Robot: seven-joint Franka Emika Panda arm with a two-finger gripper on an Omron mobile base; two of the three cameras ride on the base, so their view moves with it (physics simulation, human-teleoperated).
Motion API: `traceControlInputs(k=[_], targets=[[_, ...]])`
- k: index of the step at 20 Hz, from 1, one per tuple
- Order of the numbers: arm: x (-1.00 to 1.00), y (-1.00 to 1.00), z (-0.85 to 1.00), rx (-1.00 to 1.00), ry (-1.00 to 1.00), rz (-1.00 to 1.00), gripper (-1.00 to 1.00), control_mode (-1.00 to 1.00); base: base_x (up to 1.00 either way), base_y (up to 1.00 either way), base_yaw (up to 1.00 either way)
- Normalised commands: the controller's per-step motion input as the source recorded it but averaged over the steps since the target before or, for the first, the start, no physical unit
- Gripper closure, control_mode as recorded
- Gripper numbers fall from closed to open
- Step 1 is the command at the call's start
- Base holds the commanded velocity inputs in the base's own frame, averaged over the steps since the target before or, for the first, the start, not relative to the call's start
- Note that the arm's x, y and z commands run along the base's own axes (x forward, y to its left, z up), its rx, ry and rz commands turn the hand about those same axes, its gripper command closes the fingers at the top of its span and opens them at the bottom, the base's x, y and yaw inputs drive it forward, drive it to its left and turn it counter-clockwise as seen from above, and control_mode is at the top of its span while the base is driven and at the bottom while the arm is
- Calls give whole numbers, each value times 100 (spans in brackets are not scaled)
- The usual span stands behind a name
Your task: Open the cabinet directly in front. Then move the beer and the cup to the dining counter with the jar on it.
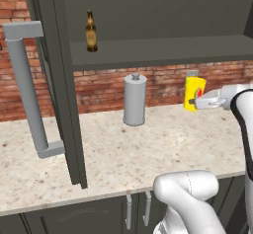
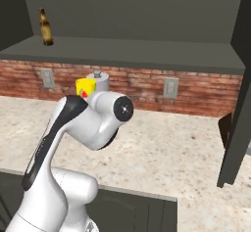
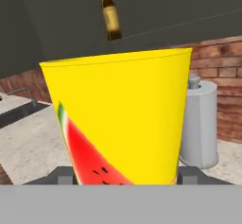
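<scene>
My gripper (image 1: 193, 101) is shut on the yellow cup (image 1: 194, 93), which stands upright below the cabinet shelf and in front of the brick wall. In the hand view the cup (image 3: 118, 119) shows a watermelon mark and sits between the fingertips (image 3: 61, 175). My arm hides part of the cup (image 2: 84, 86) in the right base view. The cabinet (image 1: 158, 50) is open, its left door (image 1: 62, 80) swung out towards me. The brown beer (image 1: 91, 31) (image 2: 46, 27) (image 3: 110, 12) stands on the shelf, up and left of the cup. The dining counter and the jar are out of view.
A tall grey canister (image 1: 134, 99) (image 3: 198, 124) with a knob top stands on the beige wall counter (image 1: 148, 149), left of the cup. The door's long grey handle (image 1: 27, 90) juts out at the left. The right door (image 2: 240, 104) hangs open. A sink (image 3: 19, 109) lies far left.
</scene>
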Motion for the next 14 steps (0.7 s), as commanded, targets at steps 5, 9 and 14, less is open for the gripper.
traceControlInputs(k=[5, 9, 14], targets=[[-46, 30, -27, -2, 11, 18, 100, -100, 0, 0, 0], [-27, 0, 0, 0, -36, 7, 100, -100, 0, 0, 0], [-23, 0, 0, 0, -48, 4, 100, -100, 0, 0, 0]])
